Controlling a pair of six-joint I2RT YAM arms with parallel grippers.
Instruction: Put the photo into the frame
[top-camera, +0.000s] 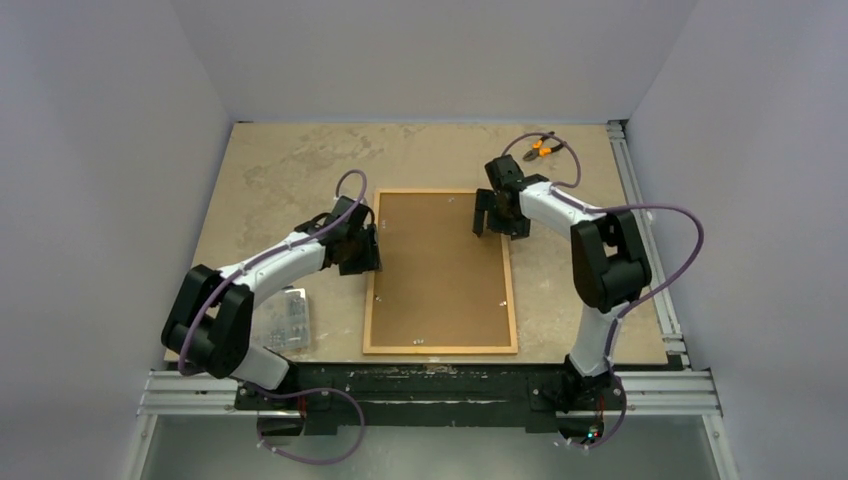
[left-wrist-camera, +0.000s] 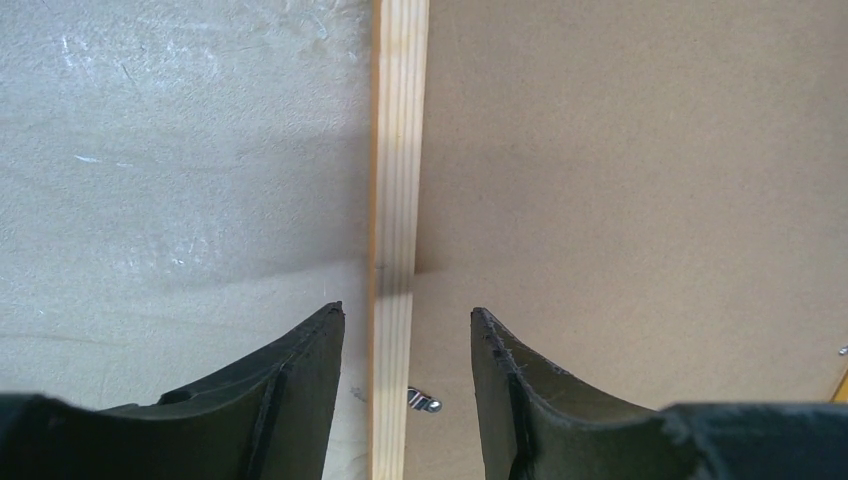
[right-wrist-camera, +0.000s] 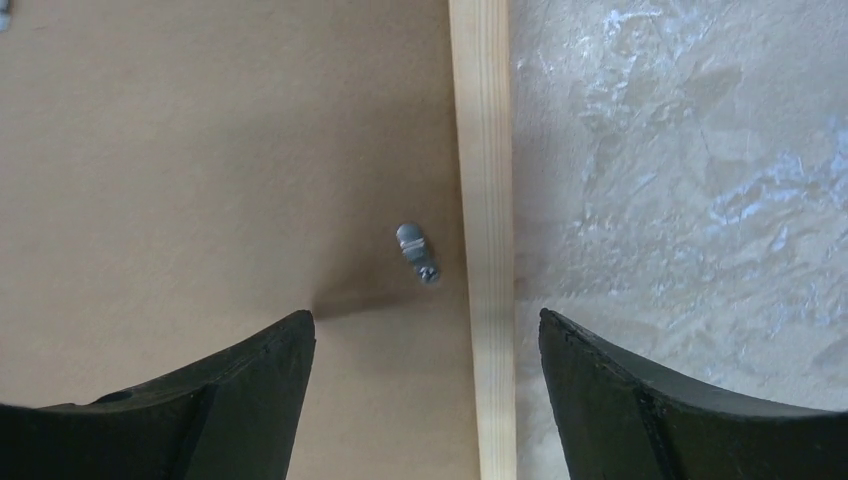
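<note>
- Pale mottled table between plain grey walls.
- At the left gripper: fingers spread, one on either side of the pale wooden left rail of the frame, clear of the wood, pinching nothing.
- Between the two claws: the frame face down, reverse up, filled by the brown backing board.
- No sight of the photo anywhere; probably under the board, below and between both claws, but impossible to confirm.
- At the right gripper: fingers spread wide across the right rail, well clear of it, empty.
- Just ahead of that claw, on the board beside the rail: a small metal clip; unclear whether it locks the board.
- Far beyond the right claw, near the back edge of the table: orange-handled pliers.
- Step in hand, by judgement: board seated in the frame, both claws off it, insertion close to finished.
- Next move, probably: turning the clips over the board. Calls for a narrow fingertip nudge sideways, with light downward pressure and no shifting of the frame.
</note>
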